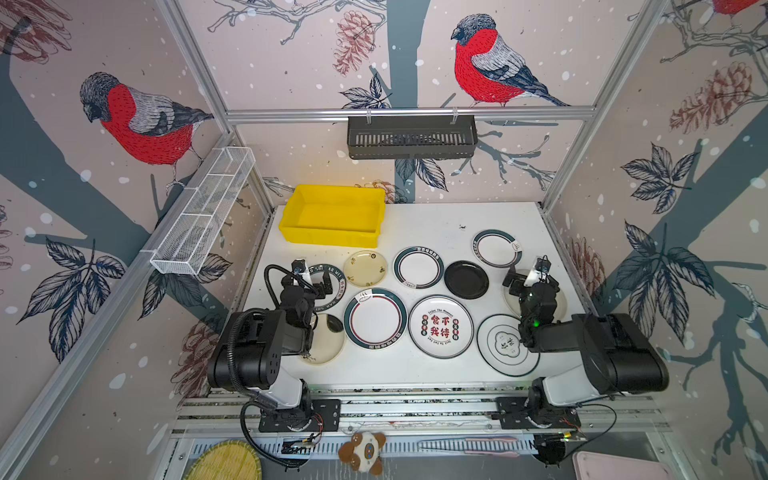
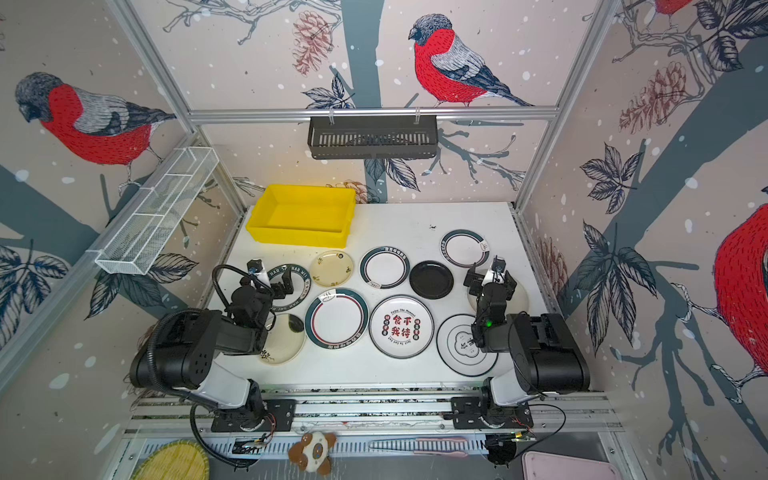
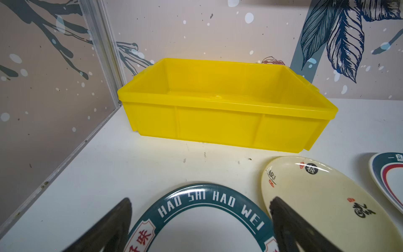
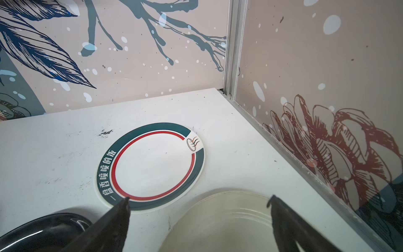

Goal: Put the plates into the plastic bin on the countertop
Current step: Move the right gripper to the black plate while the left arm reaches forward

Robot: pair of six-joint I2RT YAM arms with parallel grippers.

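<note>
Plates (image 1: pixel 440 327) lie flat across the near and middle countertop (image 1: pixel 436 220), ten by my count, in two loose rows, every one outside the bin (image 1: pixel 328 240). The bin stands in the far left corner, close to the back wall, with a small cream plate (image 1: pixel 365 269) just in front of it. Beside that one, toward the left edge, is the lettered plate (image 3: pixel 196 231), its dark green rim reading HAO SHI HAO WEI. A black plate (image 1: pixel 466 279) sits mid-row. A green-rimmed plate (image 4: pixel 152 165) lies farthest back on the right, near the pale plate (image 4: pixel 229 218) at the right edge.

My left gripper (image 3: pixel 200 203) hangs over the lettered plate with its jaws spread wide and nothing between them, the fingers framing the far rim in the wrist view. It does not touch the plate. My right gripper (image 4: pixel 198 199) is spread just as wide above the pale plate, holding nothing.

On the back wall hangs a black basket (image 1: pixel 411 137), and on the left wall a wire basket (image 1: pixel 203 216). Below the front rail I see a bamboo disc (image 1: pixel 226 461), a plush toy (image 1: pixel 363 451) and a pink tray (image 1: pixel 615 467).
</note>
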